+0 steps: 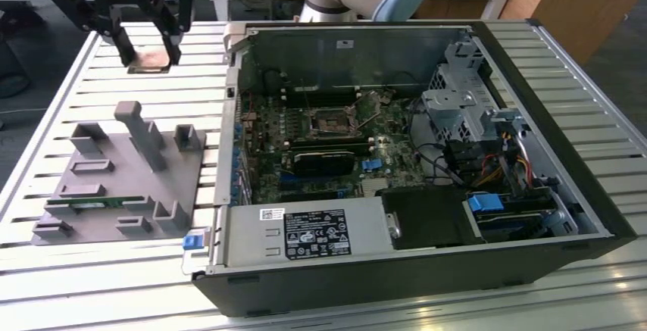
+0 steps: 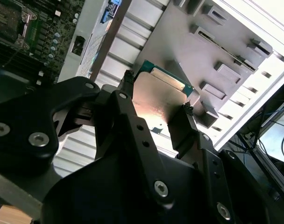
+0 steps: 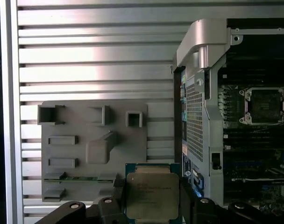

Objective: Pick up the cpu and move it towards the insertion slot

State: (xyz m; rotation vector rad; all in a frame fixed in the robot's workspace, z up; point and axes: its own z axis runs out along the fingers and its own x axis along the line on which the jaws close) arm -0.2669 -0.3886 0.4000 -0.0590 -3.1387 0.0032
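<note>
The flat square silver-topped cpu (image 3: pixel 152 195) is clamped edgewise between the black tool (image 3: pixel 151 205) fingers, lifted above the slatted counter (image 3: pixel 95 56); the silver-framed dark-centred insertion slot (image 3: pixel 265 106) lies at two o'clock, inside the open case.

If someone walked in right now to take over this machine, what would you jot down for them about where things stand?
Gripper: shut on the cpu, one finger at each side of the chip, as both wrist views show.
Position: lifted above the slatted table, beyond the grey parts tray, at the exterior view's left of the open computer case.
Insertion slot: on the motherboard inside the case, silver frame, dark centre, nothing in it.
Done: cpu picked up.
Left: carrying it across to the slot.
</note>
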